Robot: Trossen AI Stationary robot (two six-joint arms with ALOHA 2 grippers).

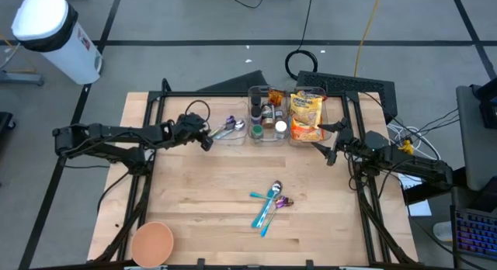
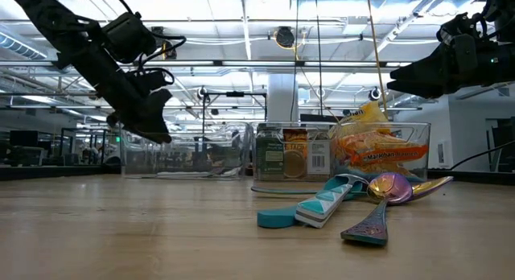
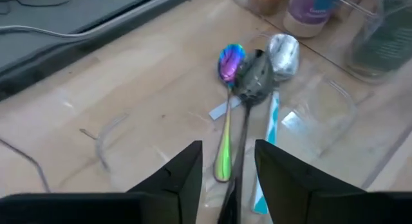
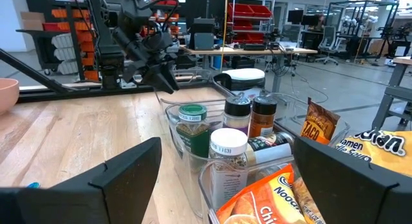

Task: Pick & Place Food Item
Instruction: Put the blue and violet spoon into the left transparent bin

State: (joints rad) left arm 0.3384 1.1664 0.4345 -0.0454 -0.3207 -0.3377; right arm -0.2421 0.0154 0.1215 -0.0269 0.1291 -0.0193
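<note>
High view: left gripper [image 1: 206,138] hovers at the table's back edge over a clear bin [image 1: 227,130] holding three spoons [image 3: 248,79]. Its fingers [image 3: 177,176] stand parted and hold nothing, seemingly just after a drop. Right gripper [image 1: 332,146], wide open and empty, waits beside the bin of snack bags [image 1: 306,116]. More spoons [image 1: 270,204] lie mid-table, near the front; a bowl [image 1: 151,243] sits at the front left corner. Next, probably, lift clear and reach for another piece.
</note>
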